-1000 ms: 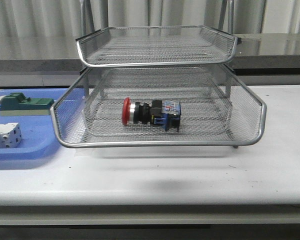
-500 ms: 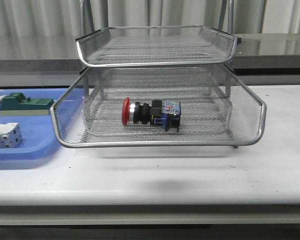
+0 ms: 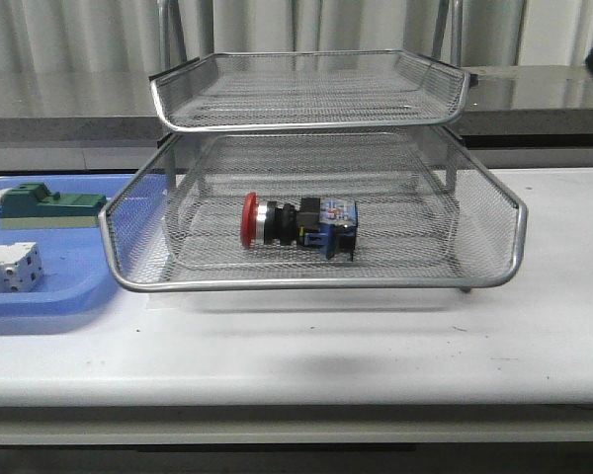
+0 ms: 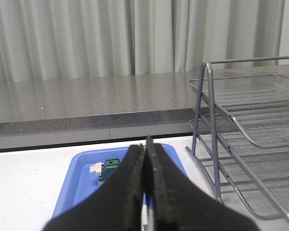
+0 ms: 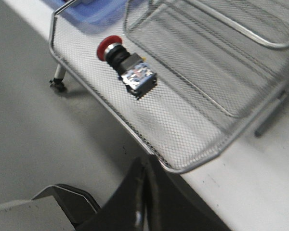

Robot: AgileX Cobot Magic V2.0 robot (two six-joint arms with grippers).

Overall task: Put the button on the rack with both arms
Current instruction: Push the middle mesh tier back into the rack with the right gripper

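The button [image 3: 298, 226] lay on its side in the lower tier of the rack [image 3: 316, 281], at the centre of the front frame, red head pointing left. A blue tray [image 3: 54, 286] with a green block [image 3: 49, 204] sat at left on the white worktop [image 3: 376, 346]. The left claw [image 4: 145, 159] and the right claw [image 5: 143, 192] were both pressed closed, empty.

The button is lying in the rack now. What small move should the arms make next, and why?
Probably move the right arm in towards the rack and the button. The button already lies on its side in the rack, on a lower tier, touched by nothing. The left gripper and right gripper are both shut, empty and outside the rack.
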